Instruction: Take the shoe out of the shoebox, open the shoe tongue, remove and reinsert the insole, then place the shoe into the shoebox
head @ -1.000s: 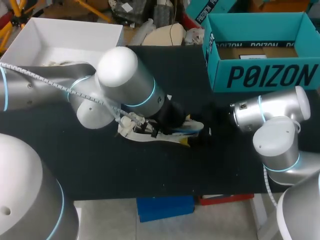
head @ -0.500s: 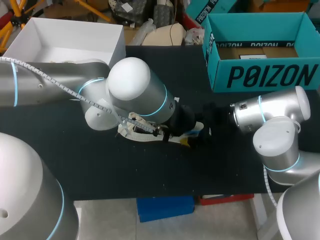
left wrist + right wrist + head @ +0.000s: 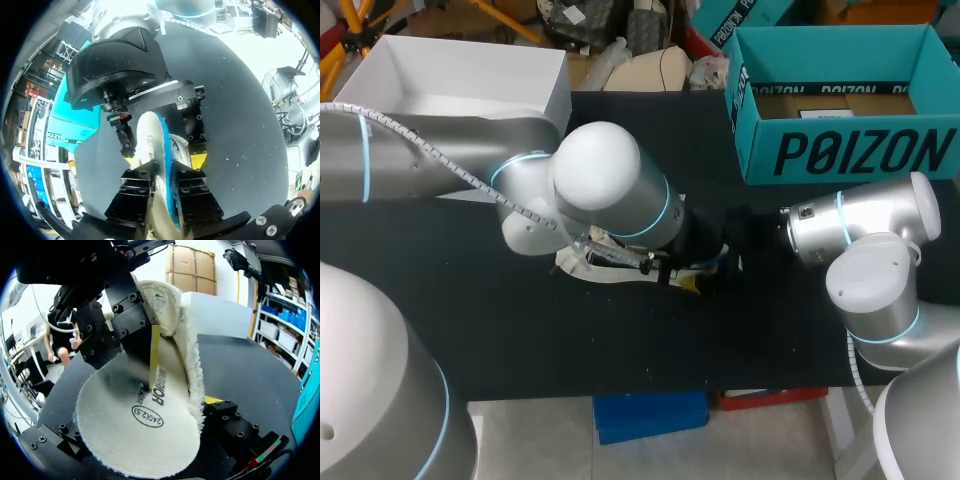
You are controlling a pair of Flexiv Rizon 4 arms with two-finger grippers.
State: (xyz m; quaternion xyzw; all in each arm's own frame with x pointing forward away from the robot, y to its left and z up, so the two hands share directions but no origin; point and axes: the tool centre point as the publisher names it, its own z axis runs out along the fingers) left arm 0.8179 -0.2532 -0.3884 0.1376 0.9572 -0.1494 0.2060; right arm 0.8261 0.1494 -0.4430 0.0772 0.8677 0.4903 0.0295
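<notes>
Boxes are standing at the two far corners of the black table (image 3: 520,340): a teal shoebox (image 3: 840,150) at the far right and a white box (image 3: 555,85) at the far left, both open at the top. The left arm (image 3: 610,185) is stretching in across the table, and its bulky pale joint is hanging over the middle, blocking much of what is lying beneath it. The white shoe (image 3: 588,268) is lying on the table near the middle, outside the shoebox and well apart from both boxes, with only part of it peeking out from under that joint. The right arm (image 3: 870,240) is coming in from the other side, and the two grippers are meeting nose to nose at the end of the shoe nearest the right arm. The left gripper (image 3: 165,172) is pinching the cream insole (image 3: 135,415) narrowly, one finger pressing on each face. The insole is curling up, its printed face spreading out just in front of the right gripper (image 3: 718,272); whether that one is gripping anything I cannot tell. Counting up, I am seeing one shoe, one insole, two boxes and two arms.
</notes>
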